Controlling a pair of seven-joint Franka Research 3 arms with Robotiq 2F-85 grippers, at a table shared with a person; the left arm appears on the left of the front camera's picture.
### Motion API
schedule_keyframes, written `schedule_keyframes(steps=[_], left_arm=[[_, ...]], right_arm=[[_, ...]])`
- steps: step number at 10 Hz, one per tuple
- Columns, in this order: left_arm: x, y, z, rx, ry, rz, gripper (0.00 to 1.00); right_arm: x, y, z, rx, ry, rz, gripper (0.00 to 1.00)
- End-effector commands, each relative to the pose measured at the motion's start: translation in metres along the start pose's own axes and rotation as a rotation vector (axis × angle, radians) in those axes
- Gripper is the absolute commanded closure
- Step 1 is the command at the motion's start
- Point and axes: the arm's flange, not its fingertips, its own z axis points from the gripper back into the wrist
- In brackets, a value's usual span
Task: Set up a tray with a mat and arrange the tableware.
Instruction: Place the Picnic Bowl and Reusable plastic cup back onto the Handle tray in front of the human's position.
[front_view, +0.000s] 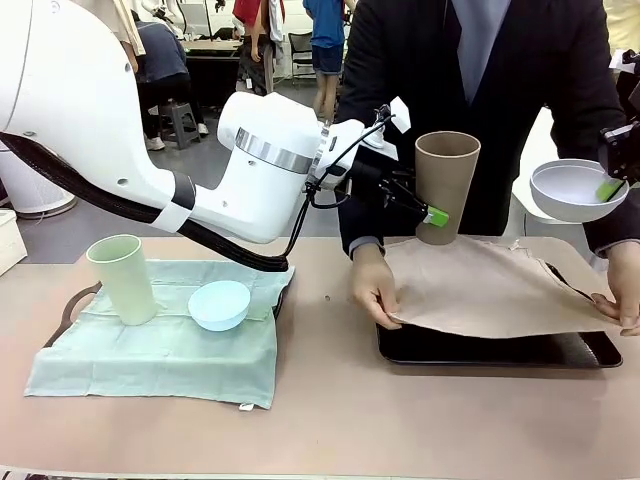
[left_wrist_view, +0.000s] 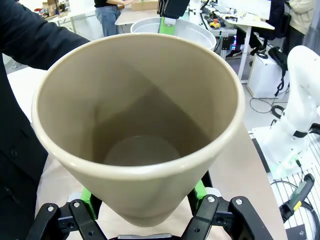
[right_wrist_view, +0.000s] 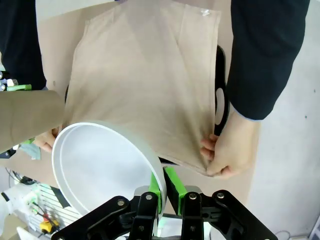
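My left gripper (front_view: 432, 214) is shut on the brown-tan cup (front_view: 446, 185), held upright in the air above the black tray (front_view: 470, 348). In the left wrist view the cup (left_wrist_view: 140, 125) sits between the green pads (left_wrist_view: 199, 190). At the far right, my right gripper (front_view: 612, 187) is shut on the rim of the white bowl (front_view: 572, 190), which also shows in the right wrist view (right_wrist_view: 97, 167). The person's hands (front_view: 375, 290) hold a tan mat (front_view: 490, 285) over the tray. The pale green cup (front_view: 122, 278) and light blue bowl (front_view: 220, 304) stand at the left.
The green cup and blue bowl rest on a light green cloth (front_view: 150, 350) over a second tray whose handle (front_view: 68, 312) shows at its left. The person stands close behind the table's far edge. Bare table lies along the front.
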Motion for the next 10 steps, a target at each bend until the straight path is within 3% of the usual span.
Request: schedule_keyframes(steps=[1,10], left_arm=[[0.0027,0.0005,0.0014,-0.002,-0.005,-0.004,0.72],[0.0027,0.0005,0.0014,-0.002,-0.005,-0.004,0.72]], right_arm=[[0.0002,0.0005,-0.0015,0.003,-0.009,-0.001,1.00],[0.0002,0.0005,-0.0015,0.003,-0.009,-0.001,1.00]])
